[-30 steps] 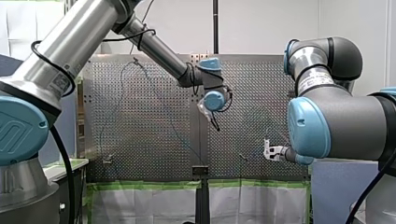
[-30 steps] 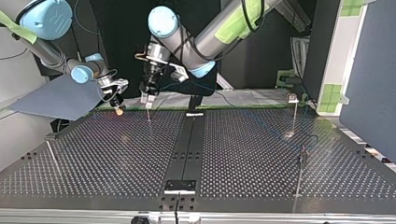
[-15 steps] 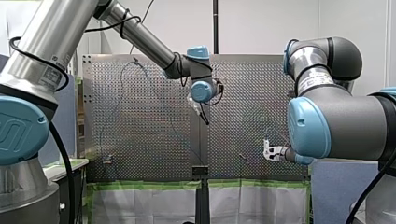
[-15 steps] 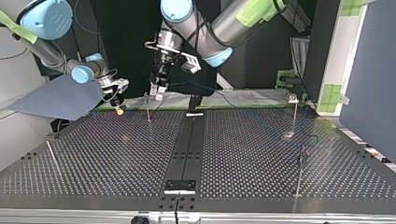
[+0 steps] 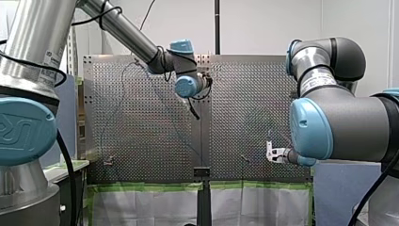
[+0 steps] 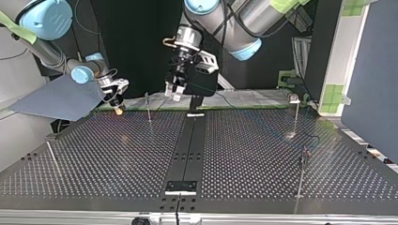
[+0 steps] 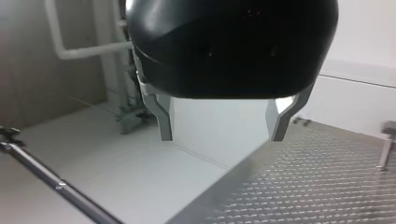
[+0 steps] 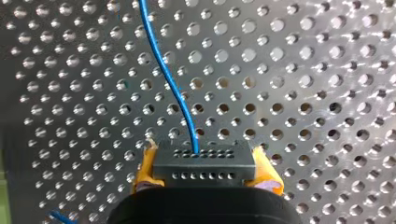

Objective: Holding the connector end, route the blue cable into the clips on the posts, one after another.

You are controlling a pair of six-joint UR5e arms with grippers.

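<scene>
In the right wrist view my right gripper (image 8: 204, 155) is shut with its yellow pads (image 8: 144, 168) on a black connector (image 8: 205, 171). The blue cable (image 8: 168, 79) leaves the connector and runs across the perforated plate. In the top view that gripper (image 6: 118, 107) hovers at the plate's far left edge. My left gripper (image 7: 223, 135) is open, with nothing between its metal fingers (image 7: 163, 122). It hangs above the far edge (image 6: 174, 92), right of a thin post (image 6: 148, 108). The front view shows it high near the middle (image 5: 190, 106), and the cable (image 5: 175, 128) faintly.
More thin posts stand on the perforated plate (image 6: 244, 154): one at the top view's left front (image 6: 51, 153), two on the right (image 6: 296, 115) (image 6: 302, 174). A black rail (image 6: 187, 145) runs down the plate's middle. A grey sheet (image 6: 56, 98) lies beside my right arm.
My left gripper has risen and moved to the top view's right, away from the post it was over. In the front view it went up and left. My right arm has stayed put.
</scene>
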